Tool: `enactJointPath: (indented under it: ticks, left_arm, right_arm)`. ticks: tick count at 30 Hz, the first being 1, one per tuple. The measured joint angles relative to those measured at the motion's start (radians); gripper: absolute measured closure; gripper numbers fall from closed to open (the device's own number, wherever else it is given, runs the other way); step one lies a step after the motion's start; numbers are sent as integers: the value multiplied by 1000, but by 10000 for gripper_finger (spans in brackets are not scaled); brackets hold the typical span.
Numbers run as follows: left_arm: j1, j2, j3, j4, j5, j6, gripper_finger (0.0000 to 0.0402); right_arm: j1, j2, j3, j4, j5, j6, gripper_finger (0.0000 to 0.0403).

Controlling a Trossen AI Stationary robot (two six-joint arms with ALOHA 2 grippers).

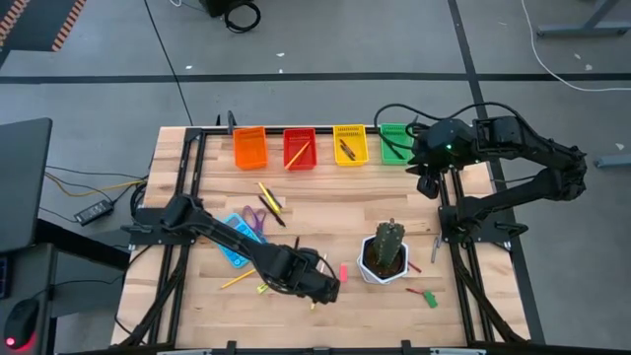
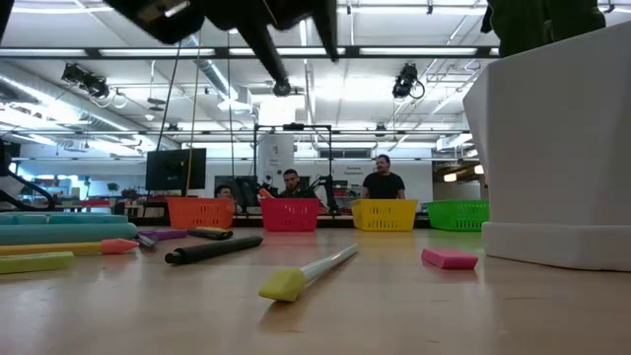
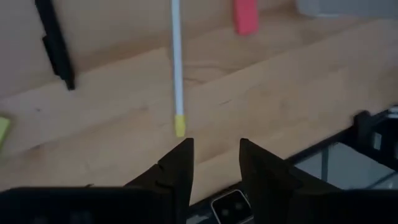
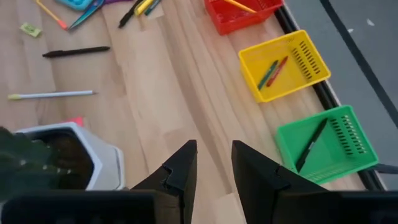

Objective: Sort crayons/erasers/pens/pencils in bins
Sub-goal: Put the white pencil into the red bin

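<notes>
Down near the table's front edge, the left gripper hovers empty, fingers parted, before a white yellow-tipped pen; the right gripper, likewise parted, waits near the green bin.

Four slotted plastic bins stand in a row along the far edge of the wooden surface: orange bin, red bin, yellow bin, green bin. The white cactus pot sits nearer, right of the pink block eraser and the pale pencil.
</notes>
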State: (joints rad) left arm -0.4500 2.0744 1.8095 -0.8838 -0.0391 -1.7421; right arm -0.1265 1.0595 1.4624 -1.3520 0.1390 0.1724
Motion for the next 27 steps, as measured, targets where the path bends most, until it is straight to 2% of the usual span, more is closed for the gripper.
enactJointPath:
  ticks: [9, 16, 27]
  left_arm:
    - [-2, 97, 0, 107, 22, 3, 278]
    - [-41, 151, -1, 100, 85, -21, 279]
    - [-87, 153, -1, 73, -9, -105, 296]
  right_arm:
    - [0, 0, 0, 0, -14, 57, 295]
    - [0, 0, 0, 0, -14, 35, 295]
    - [0, 0, 0, 14, -14, 38, 295]
